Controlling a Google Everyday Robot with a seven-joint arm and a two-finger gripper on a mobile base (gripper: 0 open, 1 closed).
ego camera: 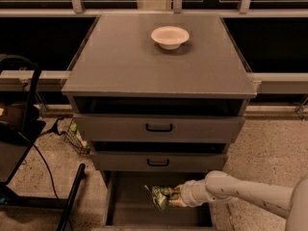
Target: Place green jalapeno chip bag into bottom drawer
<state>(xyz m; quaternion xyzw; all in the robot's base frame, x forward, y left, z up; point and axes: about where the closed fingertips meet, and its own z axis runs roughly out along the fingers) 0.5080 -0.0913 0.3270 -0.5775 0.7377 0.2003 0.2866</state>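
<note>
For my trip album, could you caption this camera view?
Robot's claw holding a green chip bag over the open bottom drawer; a white bowl sits on the cabinet.

Dim, warm overhead light. Cabinet top (pixel 125 61) evenly lit; bowl (pixel 170 36) throws a soft shadow. Drawer gaps (pixel 159 106) black. Low down, the gripper (pixel 177 196), clamping the faintly glinting chip bag (pixel 162 197) over the bottom drawer (pixel 130 203), sits in shade.
</note>
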